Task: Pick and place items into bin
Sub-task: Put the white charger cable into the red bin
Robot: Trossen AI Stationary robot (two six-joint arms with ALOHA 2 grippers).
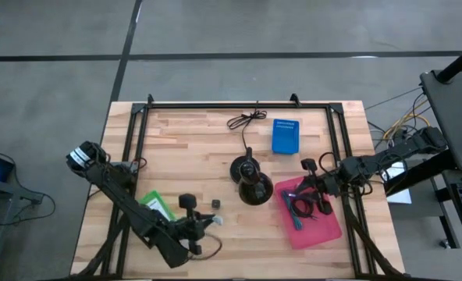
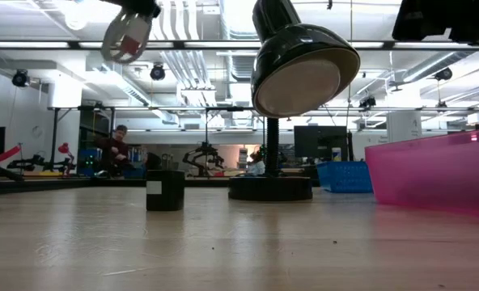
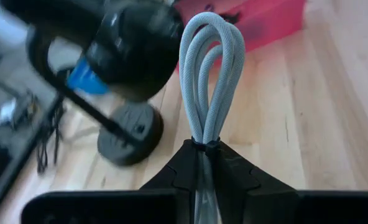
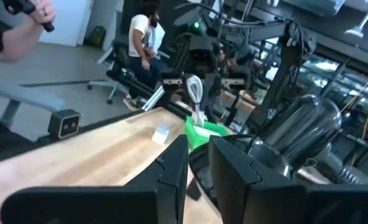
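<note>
My left gripper (image 1: 205, 224) is shut on a light grey braided cable bundle (image 3: 210, 74), held well above the table near its front; it shows at the top of the low view (image 2: 129, 36). My right gripper (image 1: 315, 178) hovers open and empty over the pink bin (image 1: 325, 226), which holds a teal cable bundle and a dark cable (image 1: 297, 207). A tiny black cube (image 1: 215, 203) stands on the table. A green bin with something white in it stands under my left arm. A black cable (image 1: 246, 119) lies near the far edge. My left gripper pinches the cable bundle between its two fingers just behind its black tie (image 3: 210, 147). The bundle's loops (image 3: 202, 50) stick out past the fingertips, toward the lamp and the bin. The bundle is lifted clear of the table.
A black lamp with a round base (image 1: 250, 186) stands mid-table between my left gripper and the bin; its head (image 2: 304, 69) hangs over the middle. A blue box (image 1: 286, 135) sits at the far right. A black frame rail (image 1: 239, 104) runs along the table's far edge. People are in the room behind.
</note>
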